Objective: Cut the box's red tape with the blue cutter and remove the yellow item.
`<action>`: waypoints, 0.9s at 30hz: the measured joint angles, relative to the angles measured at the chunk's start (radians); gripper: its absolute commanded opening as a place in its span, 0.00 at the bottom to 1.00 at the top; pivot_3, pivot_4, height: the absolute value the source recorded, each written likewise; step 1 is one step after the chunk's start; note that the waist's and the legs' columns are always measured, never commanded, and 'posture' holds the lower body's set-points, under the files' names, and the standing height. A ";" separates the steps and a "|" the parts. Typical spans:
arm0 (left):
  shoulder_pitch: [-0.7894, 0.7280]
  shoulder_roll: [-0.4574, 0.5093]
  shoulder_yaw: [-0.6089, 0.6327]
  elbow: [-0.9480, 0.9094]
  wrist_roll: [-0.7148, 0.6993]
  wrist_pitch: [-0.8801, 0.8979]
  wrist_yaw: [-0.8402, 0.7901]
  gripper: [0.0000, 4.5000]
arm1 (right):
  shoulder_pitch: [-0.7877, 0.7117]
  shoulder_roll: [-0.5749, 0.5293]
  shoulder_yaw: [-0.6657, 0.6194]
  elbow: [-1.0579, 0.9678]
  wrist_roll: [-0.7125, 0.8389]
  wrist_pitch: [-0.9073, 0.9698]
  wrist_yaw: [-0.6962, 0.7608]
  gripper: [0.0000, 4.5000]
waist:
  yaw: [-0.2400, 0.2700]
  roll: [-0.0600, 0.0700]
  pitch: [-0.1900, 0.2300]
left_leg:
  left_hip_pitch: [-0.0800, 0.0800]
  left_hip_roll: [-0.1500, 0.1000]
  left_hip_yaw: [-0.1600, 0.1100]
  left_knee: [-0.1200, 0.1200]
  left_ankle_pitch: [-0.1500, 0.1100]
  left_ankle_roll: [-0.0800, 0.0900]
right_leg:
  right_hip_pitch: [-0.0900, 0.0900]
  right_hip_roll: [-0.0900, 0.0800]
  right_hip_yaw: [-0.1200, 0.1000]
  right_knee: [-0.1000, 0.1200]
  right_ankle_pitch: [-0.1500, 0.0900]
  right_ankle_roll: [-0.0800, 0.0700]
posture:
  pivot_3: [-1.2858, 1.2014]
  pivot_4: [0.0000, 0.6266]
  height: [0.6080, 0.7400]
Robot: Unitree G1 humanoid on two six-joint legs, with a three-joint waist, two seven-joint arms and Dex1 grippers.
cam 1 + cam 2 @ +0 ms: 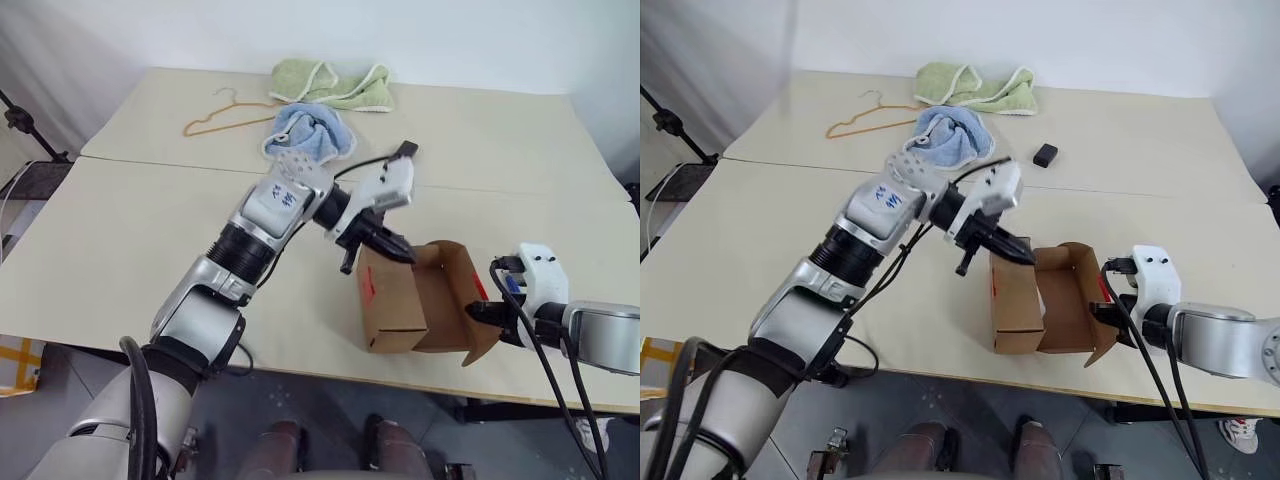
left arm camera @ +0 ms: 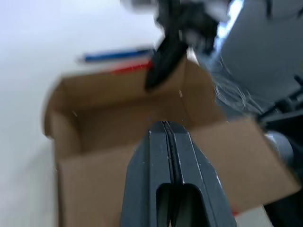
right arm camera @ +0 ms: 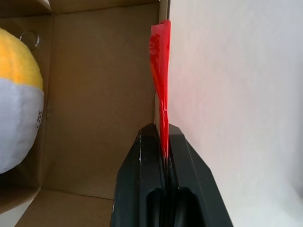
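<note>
The brown box [image 1: 392, 305] stands open near the table's front edge, with a red tape [image 1: 369, 285] patch on its side. Inside it lies the yellow item [image 3: 16, 90], yellow above and white below. My right gripper [image 3: 164, 153] is shut on the edge of the box's right flap [image 1: 478, 320], pinching a strip of red tape [image 3: 161, 71] there. My left gripper [image 1: 398, 250] hangs shut and empty just above the box's open top, pointing right. The blue cutter [image 2: 118, 55] is beside my right gripper.
A green towel [image 1: 335, 85], a blue cloth [image 1: 312, 130] and an orange wire hanger [image 1: 225, 115] lie at the back of the table. A small black block [image 1: 1045, 155] sits behind my left wrist. The box is close to the table's front edge [image 1: 300, 365].
</note>
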 measured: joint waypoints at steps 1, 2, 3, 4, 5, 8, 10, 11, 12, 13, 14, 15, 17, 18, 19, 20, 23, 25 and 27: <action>0.000 0.007 -0.011 0.002 0.014 -0.018 0.000 0.00 | 0.002 0.000 0.000 -0.005 0.000 -0.005 -0.003 0.00 | 0.000 0.000 0.000 | 0.000 0.000 0.000 0.000 0.000 0.000 | 0.000 0.000 0.000 0.000 0.000 0.000 | 0.52 0.24 1.00; 0.000 0.016 -0.018 0.003 0.030 -0.041 0.002 0.00 | 0.004 0.000 0.000 -0.009 0.000 -0.010 -0.004 0.00 | 0.000 0.000 0.000 | 0.000 0.000 0.000 0.000 0.000 0.000 | 0.000 0.000 0.000 0.000 0.000 0.000 | 0.52 0.24 1.00; 0.000 0.027 -0.022 0.007 0.042 -0.063 0.003 0.00 | 0.006 0.000 0.000 -0.010 0.000 -0.012 -0.004 0.00 | 0.000 0.000 0.000 | 0.000 0.000 0.000 0.000 0.000 0.000 | 0.000 0.000 0.000 0.000 0.000 0.000 | 0.52 0.24 1.00; 0.000 0.034 -0.025 0.010 0.051 -0.080 0.004 0.00 | 0.008 0.000 0.000 -0.010 0.000 -0.013 -0.004 0.00 | -0.001 0.000 0.000 | 0.000 0.000 0.000 0.000 0.000 0.000 | 0.000 0.000 0.000 0.000 0.000 0.000 | 0.52 0.24 1.00; 0.000 0.036 -0.026 0.013 0.062 -0.102 0.004 0.00 | 0.012 0.000 0.000 -0.010 0.000 -0.014 -0.006 0.00 | -0.001 0.000 0.000 | 0.000 0.000 0.000 0.000 0.000 0.000 | 0.000 0.000 0.000 0.000 0.000 0.000 | 0.52 0.24 1.00; 0.000 0.035 -0.031 0.028 0.074 -0.149 0.001 0.00 | 0.012 0.000 0.000 -0.011 0.000 -0.017 -0.010 0.00 | 0.001 0.000 0.000 | 0.000 0.000 0.000 0.000 0.000 0.000 | 0.000 0.000 0.000 0.000 0.000 0.000 | 0.52 0.24 1.00; 0.001 0.037 -0.041 0.025 0.081 -0.172 -0.005 0.00 | 0.014 0.000 0.000 -0.016 0.000 -0.023 -0.013 0.00 | 0.001 0.000 0.000 | 0.000 0.000 0.000 0.000 0.000 0.000 | 0.000 0.000 0.000 0.000 0.000 0.000 | 0.52 0.24 1.00; 0.003 0.040 -0.046 0.020 0.084 -0.179 -0.008 0.00 | 0.017 0.000 0.000 -0.020 0.000 -0.029 -0.014 0.00 | 0.000 0.000 0.000 | 0.001 0.000 0.000 0.000 0.000 0.000 | 0.000 0.000 0.000 0.000 0.000 0.000 | 0.52 0.24 1.00; 0.009 0.049 -0.050 0.002 0.086 -0.183 -0.013 0.00 | 0.020 0.000 -0.001 -0.024 0.001 -0.035 -0.014 0.00 | -0.001 0.000 0.000 | 0.001 0.000 0.000 0.000 0.000 0.000 | 0.000 0.000 0.000 0.001 0.000 0.000 | 0.52 0.24 1.00; 0.014 0.056 -0.055 -0.008 0.087 -0.184 -0.018 0.00 | 0.025 0.000 -0.001 -0.027 0.001 -0.038 -0.014 0.00 | -0.001 0.000 0.000 | 0.001 0.000 0.000 0.000 0.000 0.000 | 0.000 0.000 0.000 0.001 0.000 0.000 | 0.52 0.24 1.00; 0.019 0.063 -0.055 -0.019 0.087 -0.183 -0.024 0.00 | 0.030 0.000 -0.001 -0.029 0.002 -0.041 -0.014 0.00 | -0.003 0.000 0.000 | 0.001 0.000 0.000 0.000 0.000 0.000 | 0.000 0.000 0.000 0.001 0.000 0.000 | 0.52 0.24 1.00; 0.025 0.069 -0.056 -0.035 0.087 -0.181 -0.028 0.00 | 0.035 0.000 -0.001 -0.030 0.002 -0.045 -0.014 0.00 | -0.005 0.000 0.000 | 0.001 0.000 0.000 0.000 0.000 0.000 | 0.001 0.000 0.000 0.001 0.000 0.000 | 0.52 0.24 1.00; 0.045 0.095 -0.062 -0.084 0.087 -0.179 -0.038 0.00 | 0.041 0.000 -0.002 -0.034 0.002 -0.055 -0.015 0.00 | -0.007 0.000 0.000 | 0.002 0.000 0.000 0.000 0.000 0.000 | 0.001 0.000 0.001 0.001 0.000 0.000 | 0.52 0.24 1.00; 0.056 0.113 -0.065 -0.114 0.087 -0.178 -0.045 0.00 | 0.045 0.001 -0.004 -0.040 0.002 -0.060 -0.017 0.00 | -0.009 0.000 0.000 | 0.002 0.000 0.000 0.000 0.000 0.000 | 0.001 0.000 0.001 0.001 0.000 0.000 | 0.52 0.24 1.00; 0.066 0.130 -0.065 -0.136 0.087 -0.177 -0.051 0.00 | 0.051 0.001 -0.004 -0.042 0.003 -0.063 -0.019 0.00 | -0.011 0.001 -0.001 | 0.003 0.000 0.000 0.000 0.000 0.000 | 0.002 0.000 0.001 0.001 0.000 0.000 | 0.52 0.24 1.00; 0.074 0.142 -0.065 -0.156 0.088 -0.174 -0.054 0.00 | 0.054 0.001 -0.004 -0.043 0.004 -0.067 -0.019 0.00 | -0.011 0.001 -0.001 | 0.004 0.000 0.000 0.000 0.000 0.000 | 0.003 0.000 0.001 0.001 0.000 0.000 | 0.52 0.24 1.00; 0.090 0.169 -0.065 -0.195 0.090 -0.162 -0.057 0.00 | 0.059 0.001 -0.007 -0.042 0.005 -0.074 -0.021 0.00 | -0.010 0.001 -0.001 | 0.009 0.000 -0.001 0.000 0.000 0.000 | 0.008 0.000 0.001 0.000 0.000 0.000 | 0.52 0.24 1.00; 0.109 0.191 -0.065 -0.218 0.094 -0.152 -0.056 0.00 | 0.070 0.001 -0.024 -0.042 0.014 -0.074 -0.021 0.00 | -0.010 0.001 -0.001 | 0.017 0.000 -0.002 -0.002 -0.001 0.002 | 0.017 0.000 0.001 -0.003 -0.001 -0.001 | 0.52 0.24 1.00; 0.118 0.210 -0.065 -0.236 0.101 -0.149 -0.056 0.00 | 0.074 0.000 -0.042 -0.042 0.016 -0.071 -0.021 0.00 | -0.009 0.002 -0.002 | 0.018 0.000 -0.004 -0.001 -0.002 0.003 | 0.020 0.000 0.002 -0.007 -0.002 -0.003 | 0.52 0.24 1.00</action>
